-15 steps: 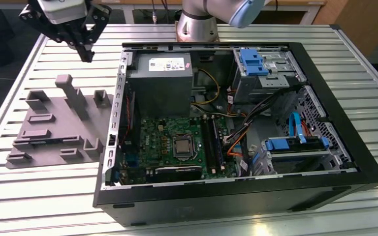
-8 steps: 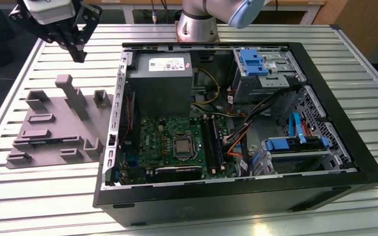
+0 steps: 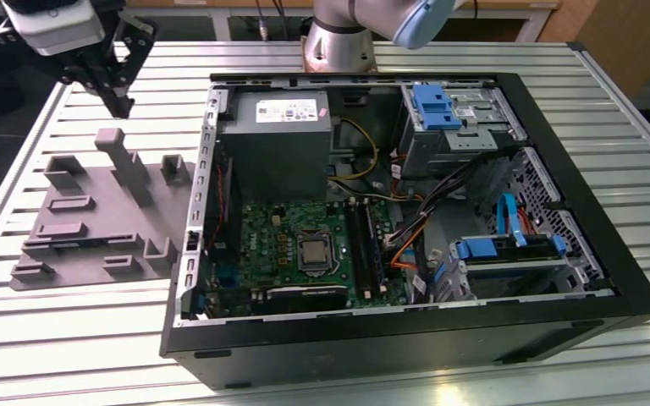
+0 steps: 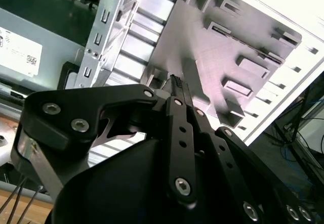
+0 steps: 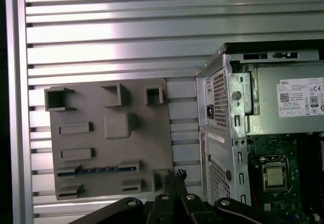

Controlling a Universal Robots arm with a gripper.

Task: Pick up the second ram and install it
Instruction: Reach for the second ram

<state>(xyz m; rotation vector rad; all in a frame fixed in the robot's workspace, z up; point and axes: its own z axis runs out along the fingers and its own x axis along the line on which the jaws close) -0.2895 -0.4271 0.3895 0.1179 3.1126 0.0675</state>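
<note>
The second ram (image 5: 94,170) is a thin blue stick lying in a slot of the grey fixture plate (image 5: 142,133), at the plate's end farthest from the arm's base. In the exterior view the fixture plate (image 3: 99,199) lies on the table to the left of the open computer case (image 3: 415,338). My gripper (image 3: 119,106) hangs high over the plate, toward its side by the case, well away from the ram. Its fingertips (image 5: 175,175) are together with nothing between them. The motherboard's dark memory slots (image 3: 365,245) run beside the processor socket (image 3: 316,252).
A tall post (image 3: 122,161) and several raised blocks stand up from the fixture plate. Inside the case are a grey power supply (image 3: 280,144), blue drive-bay clips (image 3: 432,106), and orange and black cables (image 3: 410,241). The arm's base (image 3: 342,38) stands behind the case.
</note>
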